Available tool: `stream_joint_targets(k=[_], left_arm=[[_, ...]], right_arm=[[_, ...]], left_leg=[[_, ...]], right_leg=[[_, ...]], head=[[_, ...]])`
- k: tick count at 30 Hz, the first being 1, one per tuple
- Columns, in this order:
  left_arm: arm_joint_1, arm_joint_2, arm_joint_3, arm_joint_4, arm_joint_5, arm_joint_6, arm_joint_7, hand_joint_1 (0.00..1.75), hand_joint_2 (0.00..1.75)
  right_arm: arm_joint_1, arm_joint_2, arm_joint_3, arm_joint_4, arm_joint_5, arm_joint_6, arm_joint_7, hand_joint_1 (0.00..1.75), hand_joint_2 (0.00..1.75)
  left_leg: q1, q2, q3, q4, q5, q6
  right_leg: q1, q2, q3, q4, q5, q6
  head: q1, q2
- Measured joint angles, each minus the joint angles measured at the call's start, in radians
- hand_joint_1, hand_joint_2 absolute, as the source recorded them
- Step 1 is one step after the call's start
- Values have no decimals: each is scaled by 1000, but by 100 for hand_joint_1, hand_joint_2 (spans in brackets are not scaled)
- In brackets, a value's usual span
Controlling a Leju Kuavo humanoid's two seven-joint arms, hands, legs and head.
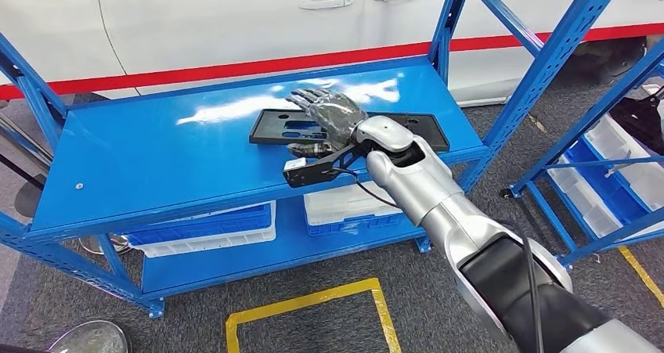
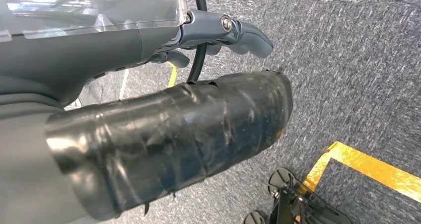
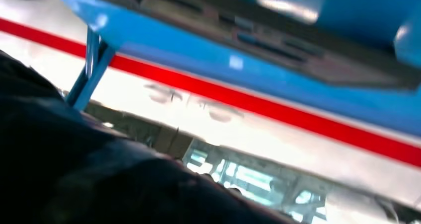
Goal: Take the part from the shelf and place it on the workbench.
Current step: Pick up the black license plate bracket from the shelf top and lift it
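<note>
Head view: right hand (image 1: pixel 325 112) spread flat over black flat part (image 1: pixel 423 126), fingers apart, nothing gripped. Part lying on top deck of blue shelf (image 1: pixel 156 165), toward its right end, near the front edge. White-and-blue bins (image 1: pixel 205 229) on the lower deck. Left wrist view: left hand (image 2: pixel 169 139) hanging above grey carpet (image 2: pixel 357 60) with yellow tape (image 2: pixel 367 165), fingers extended, holding nothing.

Your head view looks down from high onto the shelf (image 1: pixel 196 145) and right arm, your right wrist view sits blurred close against that shelf and the part (image 3: pixel 278 42), and your left wrist view faces the floor (image 2: pixel 347 60).
</note>
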Motion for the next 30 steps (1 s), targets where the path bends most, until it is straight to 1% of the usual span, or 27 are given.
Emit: stream_joint_targets(k=[3, 5, 10, 12, 17, 24, 28, 30], left_arm=[[0, 0, 0, 0, -10, -1, 0, 0, 0], [0, 0, 0, 0, -19, -2, 2, 0, 0], [-1, 0, 0, 0, -39, -6, 6, 0, 0], [-1, 0, 0, 0, -45, -6, 6, 0, 0], [-1, 0, 0, 0, -50, -6, 6, 0, 0], [-2, 0, 0, 0, -61, -5, 15, 0, 0], [-2, 0, 0, 0, -65, -6, 20, 0, 0], [-2, 0, 0, 0, -66, -6, 21, 0, 0]], right_arm=[[8, 2, 1, 39, 1, -2, -1, 0, 0], [9, 4, 1, 72, 6, 7, 16, 0, 0], [14, 4, 1, 185, 19, 23, 139, 0, 0], [22, -5, 1, 229, 19, 17, 167, 0, 0], [33, -24, 1, 293, 19, 3, 185, 0, 0], [32, -42, -12, 326, 18, -9, 213, 0, 0], [29, -61, -21, 338, 34, -14, 232, 0, 175], [24, -72, -28, 343, 49, -15, 240, 0, 175]], left_leg=[[0, 0, 0, 0, 0, 0], [0, 0, 0, 0, 0, 0], [0, 0, 0, 0, 0, 0], [0, -1, 0, 0, 0, 0], [0, 0, 0, 0, 0, 0], [0, -1, 1, 0, 0, 0], [0, -1, 1, 0, 0, 0], [-1, -1, 2, 0, 0, 0]], right_leg=[[0, 0, 0, 0, 0, 0], [0, 0, 0, 0, 0, 0], [0, -1, 0, 0, 0, 0], [0, -1, 0, 0, 0, 0], [0, 0, 0, 0, 0, 0], [0, -1, 1, 0, 0, 0], [0, -1, 2, 0, 0, 0], [-1, -1, 2, 0, 1, 1]], head=[[0, 0], [0, 0], [0, 0], [0, 0], [0, 0], [0, 0], [0, 0], [0, 0]])
